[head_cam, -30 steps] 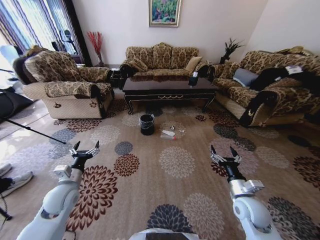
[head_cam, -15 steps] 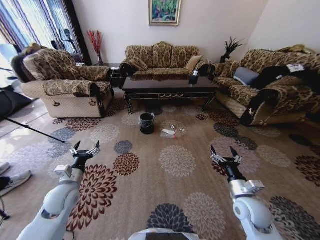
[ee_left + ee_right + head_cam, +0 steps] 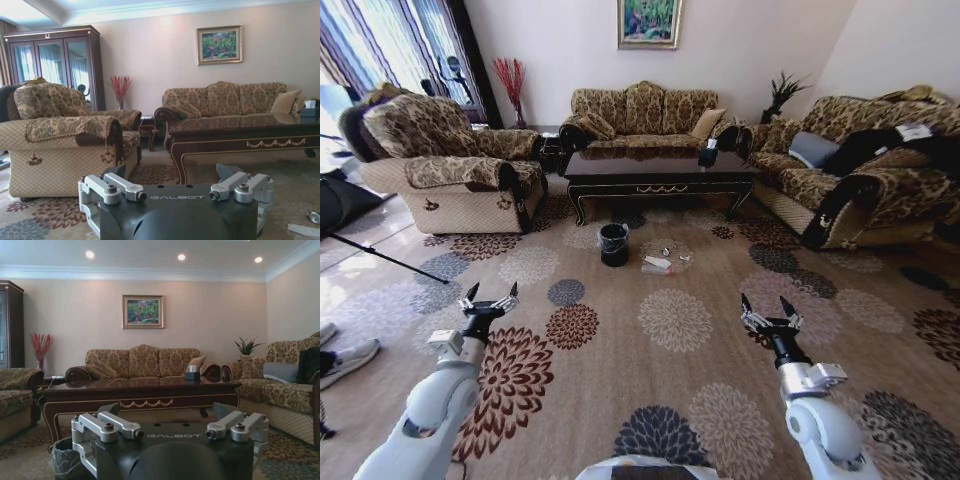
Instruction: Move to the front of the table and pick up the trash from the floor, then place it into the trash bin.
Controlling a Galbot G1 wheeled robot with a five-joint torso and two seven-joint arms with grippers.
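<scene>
The trash [image 3: 658, 264] lies on the floor [image 3: 670, 330] just in front of the table [image 3: 660, 172]: a clear bottle with a red cap, a flat white piece touching it, and a tiny round item just beyond. The trash bin [image 3: 613, 245] stands just beside it, toward my left, also in front of the table. All of this is well ahead of me.

My left gripper [image 3: 488, 300] and right gripper [image 3: 770, 317] both hang out in front of me with fingers spread, holding nothing, well short of the litter. I judge the step in hand to be the approach, not the pick. To do it well I should stop with the trash between my two arms and within a bend of the torso, without rolling onto the white piece or nudging the bin.

My head view gives the layout on the carpet. My right wrist view adds the bin [image 3: 67, 460] low and side-on, its crinkled bag over the rim. My left wrist view catches the white piece [image 3: 304, 229] at floor level, plus the table's gold trim.
</scene>
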